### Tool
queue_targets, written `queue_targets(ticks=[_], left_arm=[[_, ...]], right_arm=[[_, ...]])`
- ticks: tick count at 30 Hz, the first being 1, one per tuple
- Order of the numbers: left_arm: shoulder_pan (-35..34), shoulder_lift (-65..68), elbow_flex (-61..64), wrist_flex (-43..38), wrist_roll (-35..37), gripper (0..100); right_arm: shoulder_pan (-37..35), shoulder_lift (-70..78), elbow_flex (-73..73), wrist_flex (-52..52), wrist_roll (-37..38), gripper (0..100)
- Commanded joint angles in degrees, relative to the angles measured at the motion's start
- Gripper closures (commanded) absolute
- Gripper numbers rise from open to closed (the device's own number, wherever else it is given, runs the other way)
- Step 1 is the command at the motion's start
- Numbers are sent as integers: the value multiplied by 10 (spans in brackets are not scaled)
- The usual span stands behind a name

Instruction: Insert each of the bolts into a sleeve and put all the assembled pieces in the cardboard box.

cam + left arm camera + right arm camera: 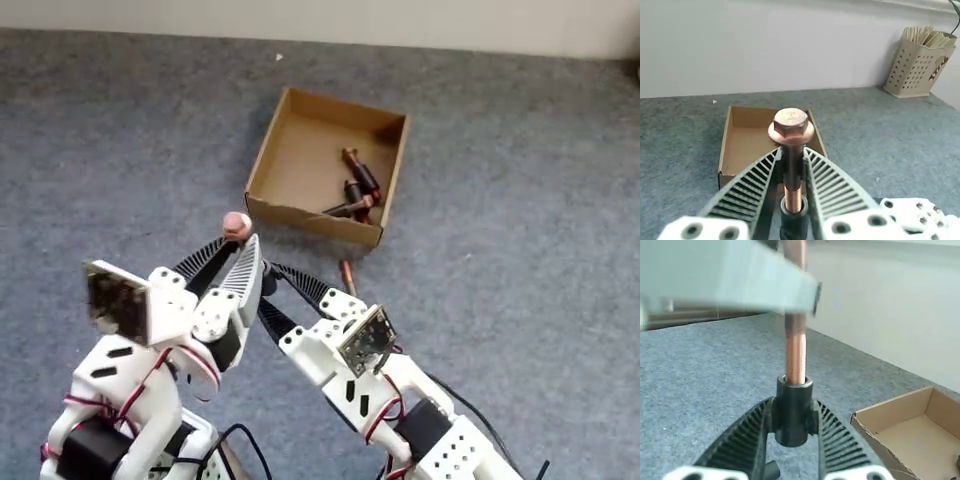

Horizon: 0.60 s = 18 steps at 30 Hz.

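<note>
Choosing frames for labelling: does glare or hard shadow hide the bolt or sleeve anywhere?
High view: soft, even light, faint shadow inside the cardboard box. Left wrist view: mild sheen on the bolt head, nothing washed out. Right wrist view: bright streak down the bolt shank; black sleeve dark but readable.

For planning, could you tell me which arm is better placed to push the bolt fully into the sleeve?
Left, probably: the left gripper clamps the copper bolt below its head, tip in the black sleeve that the right gripper holds.
</note>
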Motion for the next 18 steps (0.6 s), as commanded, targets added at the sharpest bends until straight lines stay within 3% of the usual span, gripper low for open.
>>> queue_targets(ticks=[1,10,18], left_arm=[[6,1,27,-2,-21,992],[63,-2,69,1,-92,979],[-6,-3,56,32,-56,756]], right_arm=[[-1,-17,50,2,-3,995],[29,-17,51,3,-4,995],[41,-14,51,3,-6,995]])
